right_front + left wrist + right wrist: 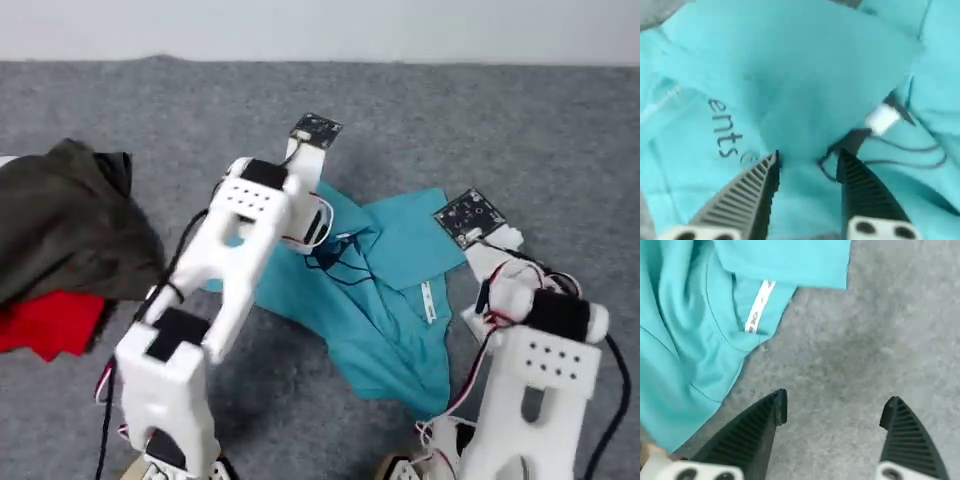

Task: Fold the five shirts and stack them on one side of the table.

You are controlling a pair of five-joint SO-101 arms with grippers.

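Lower right of the high view: the right gripper is hovering over bare counter, fingers spread wide and holding nothing. The teal shirt is lying crumpled at centre frame, just beside that gripper. Over its middle the left gripper is pointing down at the cloth, fingers narrowly parted, gripping nothing. A black-and-white print is showing close by.

Judgement: flattening is coming first. Each gripper should be pinching a single layer at an edge.

At the left edge, a dark shirt is lying partly over a red shirt.

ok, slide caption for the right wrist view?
Open right gripper above grey felt-covered table, beside crumpled teal shirt.
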